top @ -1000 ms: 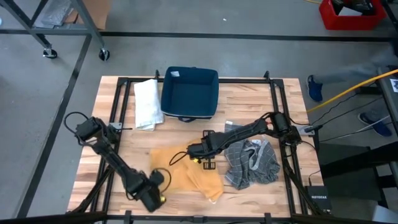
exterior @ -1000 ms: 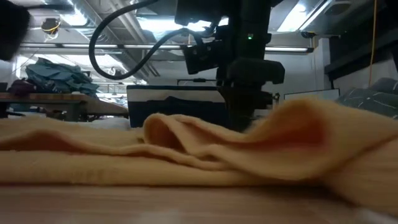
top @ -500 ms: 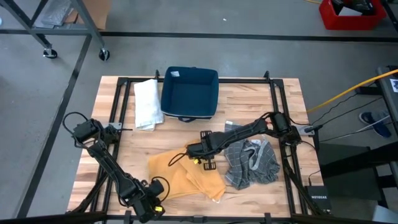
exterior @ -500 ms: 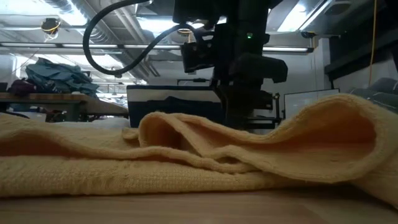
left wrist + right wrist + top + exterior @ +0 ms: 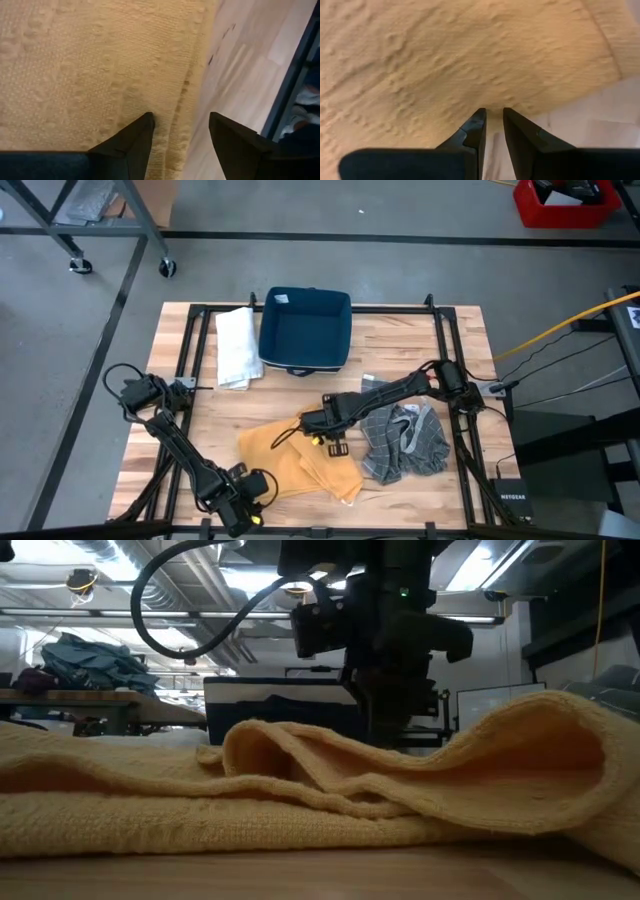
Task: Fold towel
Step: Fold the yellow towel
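Observation:
A yellow towel (image 5: pixel 300 458) lies rumpled on the wooden table (image 5: pixel 460 340), with raised folds (image 5: pixel 290 755) in the low view. My right gripper (image 5: pixel 318 425) points down at the towel's far edge and is slightly open. My left gripper (image 5: pixel 248 494) hangs over the towel's near left edge, open. In the left wrist view, my left gripper (image 5: pixel 181 125) has one finger (image 5: pixel 135 142) over the cloth. Its other finger (image 5: pixel 235 145) is over bare wood, with the hem (image 5: pixel 182 107) between them. Whether either finger touches, I cannot tell. My right gripper hovers over the towel's far edge (image 5: pixel 492 102) with nothing between its two fingers, which stand close together. The fingers come from above and point down. The cloth below them lies slack in folds on the table.
A grey towel (image 5: pixel 405 442) lies crumpled to the right of the yellow one. At the far side stand a dark blue basket (image 5: pixel 305 330) and a folded white towel (image 5: pixel 235 345). Black frame rails (image 5: pixel 445 360) run along the table's edges.
My left gripper has opened, let go of the towel's near left edge, and rolled at the wrist. The released cloth has settled onto the table, and the fold at the low view's right stands still now.

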Controlling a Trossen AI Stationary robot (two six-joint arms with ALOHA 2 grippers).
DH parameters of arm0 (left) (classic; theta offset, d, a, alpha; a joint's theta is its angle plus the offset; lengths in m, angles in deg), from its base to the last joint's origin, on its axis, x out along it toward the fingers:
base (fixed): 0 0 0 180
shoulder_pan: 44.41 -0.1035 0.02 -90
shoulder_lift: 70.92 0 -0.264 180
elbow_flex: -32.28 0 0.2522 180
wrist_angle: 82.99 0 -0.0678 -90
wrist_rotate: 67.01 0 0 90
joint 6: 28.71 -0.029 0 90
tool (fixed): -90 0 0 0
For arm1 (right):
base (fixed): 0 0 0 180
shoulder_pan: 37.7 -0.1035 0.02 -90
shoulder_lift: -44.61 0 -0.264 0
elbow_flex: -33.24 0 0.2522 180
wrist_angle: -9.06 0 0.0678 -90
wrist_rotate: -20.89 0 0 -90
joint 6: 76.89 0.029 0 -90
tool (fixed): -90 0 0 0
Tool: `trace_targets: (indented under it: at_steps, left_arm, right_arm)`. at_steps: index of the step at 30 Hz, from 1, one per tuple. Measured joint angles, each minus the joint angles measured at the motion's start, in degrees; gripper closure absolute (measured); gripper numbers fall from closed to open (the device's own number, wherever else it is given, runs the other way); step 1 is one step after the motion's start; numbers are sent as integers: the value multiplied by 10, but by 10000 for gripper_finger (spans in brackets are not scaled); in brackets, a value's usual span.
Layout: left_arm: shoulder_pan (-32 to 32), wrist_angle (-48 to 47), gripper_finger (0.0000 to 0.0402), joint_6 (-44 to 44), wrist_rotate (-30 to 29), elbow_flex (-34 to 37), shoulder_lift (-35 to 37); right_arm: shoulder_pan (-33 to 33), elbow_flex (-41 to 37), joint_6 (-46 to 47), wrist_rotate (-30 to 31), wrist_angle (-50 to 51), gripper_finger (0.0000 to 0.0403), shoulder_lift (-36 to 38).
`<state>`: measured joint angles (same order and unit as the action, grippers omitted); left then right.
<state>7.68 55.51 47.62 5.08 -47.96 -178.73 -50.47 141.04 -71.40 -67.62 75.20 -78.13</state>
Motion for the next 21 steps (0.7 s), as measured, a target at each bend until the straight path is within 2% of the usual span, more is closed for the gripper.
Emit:
trace_targets:
  at_steps: [5, 13, 18, 21]
  left_arm:
    - [-3, -2, 219, -32, 0, 5, 0]
    - [-19, 1, 248, -36, -6, 14, -8]
    - [-26, 15, 269, -16, -11, 15, -8]
    - [-27, 35, 277, 0, -12, 12, -7]
  right_arm:
    - [0, 0, 3, -19, -5, 331, 0]
    - [-24, 0, 2, -70, -38, 331, 0]
    - [-35, 0, 2, -57, -15, 331, 0]
    - [-34, 0, 2, -30, 1, 331, 0]
